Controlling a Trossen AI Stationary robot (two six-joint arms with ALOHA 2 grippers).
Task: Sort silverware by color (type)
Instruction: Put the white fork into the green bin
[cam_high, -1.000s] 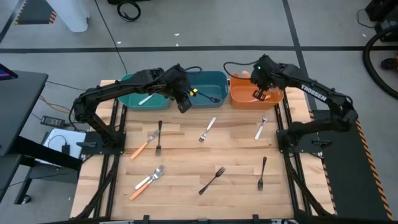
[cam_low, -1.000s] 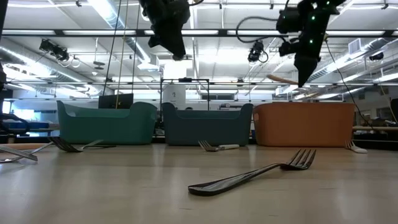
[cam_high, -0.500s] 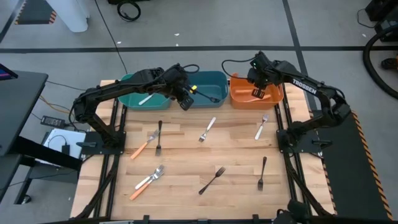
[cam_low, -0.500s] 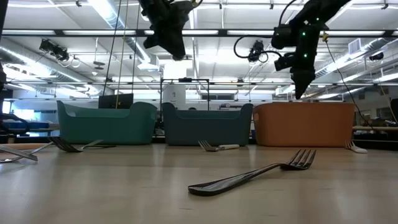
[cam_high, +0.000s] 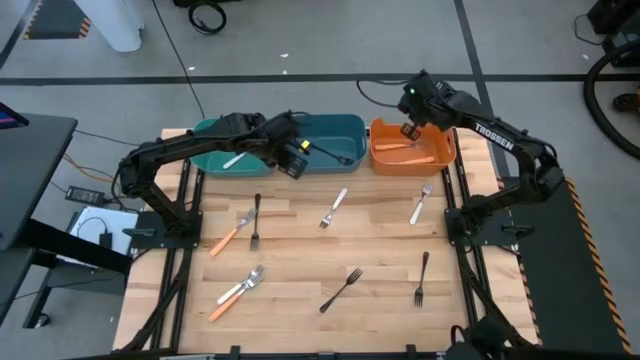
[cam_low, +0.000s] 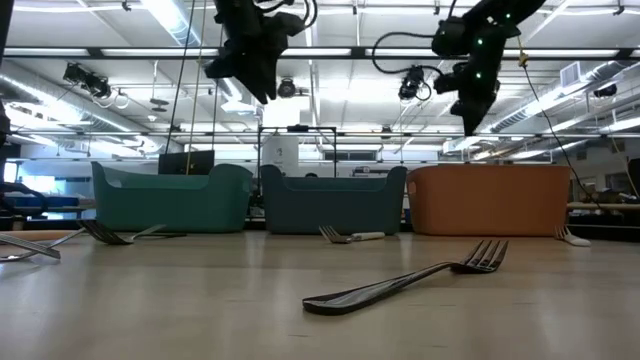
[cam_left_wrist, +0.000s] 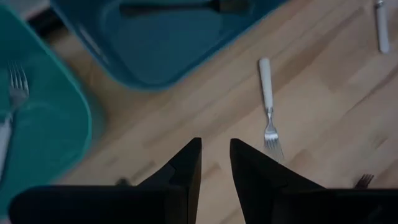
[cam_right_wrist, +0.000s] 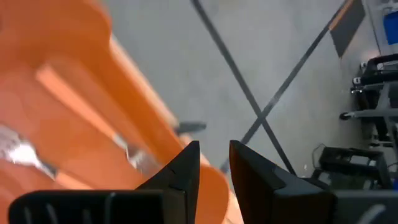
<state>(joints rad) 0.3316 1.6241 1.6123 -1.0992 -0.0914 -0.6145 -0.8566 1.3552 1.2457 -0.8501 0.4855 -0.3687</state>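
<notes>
My left gripper (cam_high: 292, 160) (cam_left_wrist: 216, 149) hangs over the near rim of the blue bin (cam_high: 335, 135), its fingers a narrow gap apart and empty. My right gripper (cam_high: 408, 130) (cam_right_wrist: 214, 149) hovers high over the far rim of the orange bin (cam_high: 445, 150), also slightly open and empty. Orange-handled pieces (cam_high: 402, 148) (cam_right_wrist: 74, 102) lie in that bin. A black fork (cam_high: 335, 155) lies in the blue bin and a white fork (cam_high: 235, 158) in the teal bin (cam_high: 205, 150). Several forks lie flat on the table, among them a white fork (cam_high: 334, 207) (cam_left_wrist: 268, 106) and a black fork (cam_high: 342, 288) (cam_low: 400, 283).
On the wooden table lie a black fork (cam_high: 256, 218), an orange-handled piece (cam_high: 228, 238), a white fork (cam_high: 421, 203), a black fork (cam_high: 421, 277), and an orange and a white piece together (cam_high: 238, 290). The three bins stand along the far edge.
A second ago my right gripper held an orange-handled piece above the orange bin. It has let it go, and the piece now lies in the bin. The gripper has risen and moved toward the far edge. My left gripper has shifted slightly toward the table's left.
</notes>
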